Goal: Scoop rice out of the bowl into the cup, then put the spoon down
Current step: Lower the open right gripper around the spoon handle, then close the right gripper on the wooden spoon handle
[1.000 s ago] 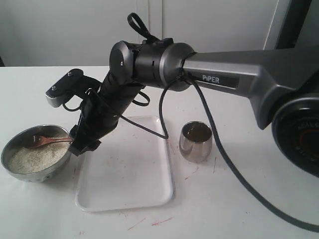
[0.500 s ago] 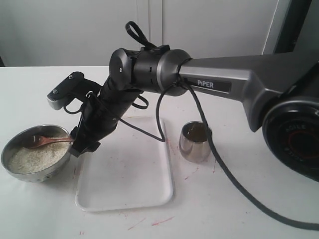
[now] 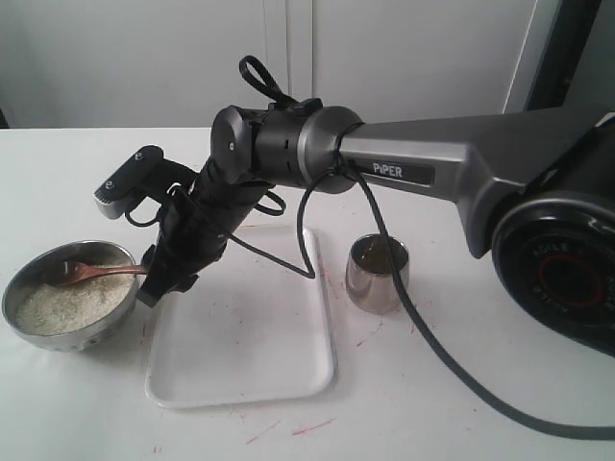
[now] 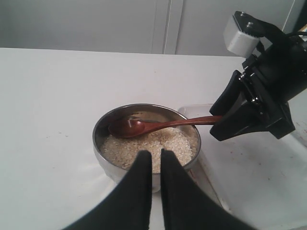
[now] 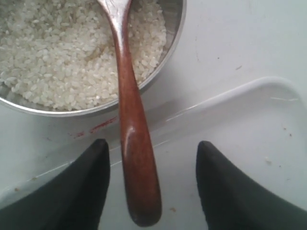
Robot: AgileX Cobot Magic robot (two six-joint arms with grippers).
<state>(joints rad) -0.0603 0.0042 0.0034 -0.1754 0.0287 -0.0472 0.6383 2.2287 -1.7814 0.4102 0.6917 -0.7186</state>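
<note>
The metal bowl (image 3: 12,305) sits at the left, holding white rice (image 3: 58,305). The wooden spoon (image 3: 96,273) lies with its oval end on the rice and its handle over the rim. My right gripper (image 3: 159,283) is open, its fingers on either side of the handle's end (image 5: 136,158), touching neither side. In the left wrist view my left gripper (image 4: 156,154) is shut and empty, well back from the bowl (image 4: 98,143) and rice (image 4: 144,146). The steel cup (image 3: 377,277) stands at the right, apart from both grippers.
A clear plastic tray (image 3: 250,375) lies between bowl and cup, under the right gripper's wrist. The right arm's cable (image 3: 432,346) trails across the table past the cup. Red marks speckle the white tabletop.
The right arm has shifted a little, its wrist slightly lower and farther right. The spoon and bowl have not moved.
</note>
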